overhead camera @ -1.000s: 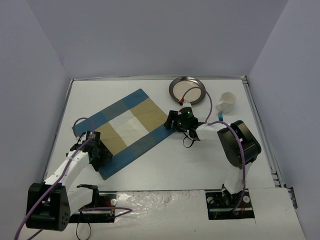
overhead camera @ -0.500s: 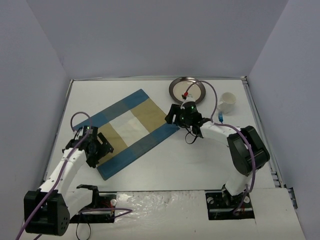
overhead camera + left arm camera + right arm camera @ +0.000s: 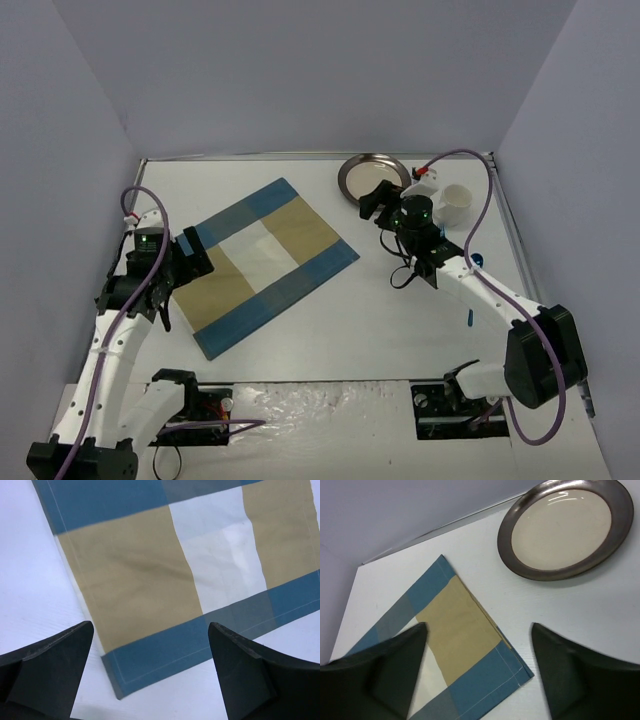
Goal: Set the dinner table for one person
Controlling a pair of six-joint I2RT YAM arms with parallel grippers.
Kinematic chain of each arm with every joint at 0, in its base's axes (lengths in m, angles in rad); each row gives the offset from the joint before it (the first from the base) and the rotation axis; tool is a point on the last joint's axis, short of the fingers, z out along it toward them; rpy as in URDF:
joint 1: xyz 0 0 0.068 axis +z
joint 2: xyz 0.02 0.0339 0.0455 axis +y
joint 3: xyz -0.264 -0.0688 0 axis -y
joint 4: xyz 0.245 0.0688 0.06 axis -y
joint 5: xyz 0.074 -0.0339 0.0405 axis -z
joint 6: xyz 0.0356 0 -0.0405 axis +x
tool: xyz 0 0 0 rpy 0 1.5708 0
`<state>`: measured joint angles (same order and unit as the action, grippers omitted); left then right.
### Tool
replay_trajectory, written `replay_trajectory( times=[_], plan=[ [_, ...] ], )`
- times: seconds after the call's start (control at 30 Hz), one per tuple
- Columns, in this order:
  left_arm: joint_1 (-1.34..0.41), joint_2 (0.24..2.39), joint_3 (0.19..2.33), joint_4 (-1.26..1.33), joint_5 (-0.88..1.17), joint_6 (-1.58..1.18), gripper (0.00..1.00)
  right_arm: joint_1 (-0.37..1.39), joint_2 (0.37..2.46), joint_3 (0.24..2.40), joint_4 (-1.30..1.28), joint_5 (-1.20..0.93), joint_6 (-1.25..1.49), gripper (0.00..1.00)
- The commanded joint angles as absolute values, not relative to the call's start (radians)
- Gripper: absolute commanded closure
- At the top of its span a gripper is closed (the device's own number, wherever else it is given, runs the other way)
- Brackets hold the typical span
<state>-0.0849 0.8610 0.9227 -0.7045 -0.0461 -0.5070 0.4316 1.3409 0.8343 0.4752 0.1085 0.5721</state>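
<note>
The dinner table is a wide white top. A blue-and-tan striped placemat lies flat and askew on it, left of centre. My left gripper hovers open over the mat's left end. In the left wrist view its fingers stand wide apart above the mat's blue corner, holding nothing. My right gripper hangs open between the mat's right corner and a metal-rimmed plate. The right wrist view shows the mat's corner between its empty fingertips and the plate beyond.
A white cup stands right of the plate near the back right corner. Grey walls close in the table on three sides. Purple cables loop from both arms. A thin metal rim runs along the table's right edge.
Both grippers have opened and let go of the placemat. The left arm rose and drew back to the left. The right arm lifted and swung back right towards the plate. The mat lies still.
</note>
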Motion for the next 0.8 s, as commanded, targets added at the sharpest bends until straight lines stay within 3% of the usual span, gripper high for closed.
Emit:
replay_trajectory(
  times=[0.0, 0.77],
  plan=[
    [-0.086, 0.778, 0.970, -0.617, -0.089, -0.306, 0.03, 0.413, 1.336, 0.834, 0.484, 0.218, 0.647, 0.00],
    [-0.111, 0.633, 0.882, -0.583, -0.154, -0.279, 0.03, 0.372, 1.895, 1.156, 0.471, 0.421, 1.213, 0.03]
  ],
)
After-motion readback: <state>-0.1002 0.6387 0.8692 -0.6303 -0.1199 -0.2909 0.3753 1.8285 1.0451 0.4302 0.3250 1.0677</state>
